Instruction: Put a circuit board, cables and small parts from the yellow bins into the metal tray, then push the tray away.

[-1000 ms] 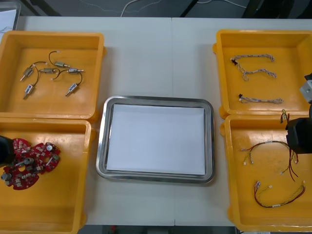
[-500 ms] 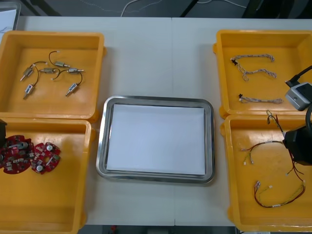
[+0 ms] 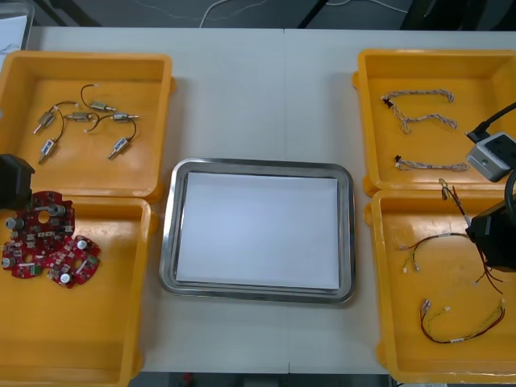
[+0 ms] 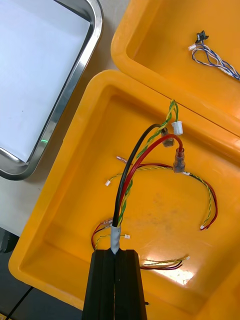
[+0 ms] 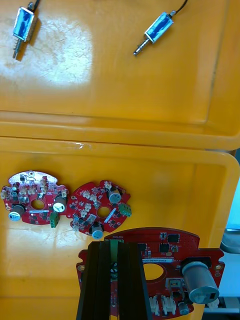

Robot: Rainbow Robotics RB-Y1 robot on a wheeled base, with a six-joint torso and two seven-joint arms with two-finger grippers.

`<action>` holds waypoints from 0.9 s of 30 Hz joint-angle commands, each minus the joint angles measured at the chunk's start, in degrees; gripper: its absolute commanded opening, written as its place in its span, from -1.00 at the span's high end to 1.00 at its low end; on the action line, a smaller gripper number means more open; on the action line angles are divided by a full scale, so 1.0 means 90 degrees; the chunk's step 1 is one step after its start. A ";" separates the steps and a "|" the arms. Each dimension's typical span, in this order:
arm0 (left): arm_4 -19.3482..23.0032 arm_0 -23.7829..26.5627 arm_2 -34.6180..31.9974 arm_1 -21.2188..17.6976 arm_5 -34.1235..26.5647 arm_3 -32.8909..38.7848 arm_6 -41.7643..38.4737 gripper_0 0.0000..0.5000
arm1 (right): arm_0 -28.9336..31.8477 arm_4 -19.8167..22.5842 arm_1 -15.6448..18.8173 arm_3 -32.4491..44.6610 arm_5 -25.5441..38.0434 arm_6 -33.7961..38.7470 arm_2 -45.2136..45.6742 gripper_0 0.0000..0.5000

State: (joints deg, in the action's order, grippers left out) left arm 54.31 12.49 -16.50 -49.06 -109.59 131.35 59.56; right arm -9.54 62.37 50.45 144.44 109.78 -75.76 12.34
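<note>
As the front view has it, left gripper [image 3: 24, 197]: at the table's left edge, above the rim shared by the far-left yellow bin [image 3: 97, 173] and the near-left yellow bin [image 3: 89, 330], fingers clamped on a round red circuit board [image 3: 44, 224]. One second ago it sat lower, down at the pile.
Circuit board, front view: raised over the near-left bin, partly covering the other boards [image 3: 74, 262] lying there. Earlier it lay among them.
Right gripper [image 3: 484, 226], front view: at the right edge over the near-right yellow bin [image 3: 451, 282], pinching a red, black and yellow-green cable [image 3: 445, 192]. One end of the cable is now nearer the metal tray [image 3: 166, 242] than a second ago.
Metal tray, front view: white inside, between the bins, unmoved.
Right wrist view, right gripper [image 4: 116, 252]: fingers closed on the cable's taped middle. The wires [image 4: 135, 170] arch up, with their plugs near the rim between the two bins. More red and yellow cables [image 4: 205, 190] lie on the bin floor, and a blue and white cable [image 4: 215, 60] lies in the next bin.
Left wrist view, left gripper [image 5: 114, 250]: fingers shut on the board's edge. Two boards lie side by side in the bin beneath, and small metal parts [image 5: 160, 27] lie in the bin beyond.
</note>
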 commanded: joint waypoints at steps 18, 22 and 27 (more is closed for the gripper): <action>0.0284 0.1571 0.2205 -0.0828 0.0576 -0.0874 -0.0338 1.00 | -0.0161 0.0013 0.0244 0.0172 0.0024 -0.0195 0.0143 1.00; 0.0108 0.1942 0.2810 -0.0828 0.0790 -0.1010 -0.0826 1.00 | -0.0161 0.0013 0.0244 0.0172 0.0024 -0.0195 0.0143 1.00; 0.0050 0.2518 0.3543 -0.0799 0.0810 -0.1225 -0.1373 1.00 | -0.0161 0.0013 0.0244 0.0172 0.0024 -0.0195 0.0143 1.00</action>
State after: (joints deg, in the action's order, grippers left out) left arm 55.50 30.17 12.18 -54.20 -102.92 120.88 57.58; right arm -9.69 62.37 50.45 144.46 109.79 -75.77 12.34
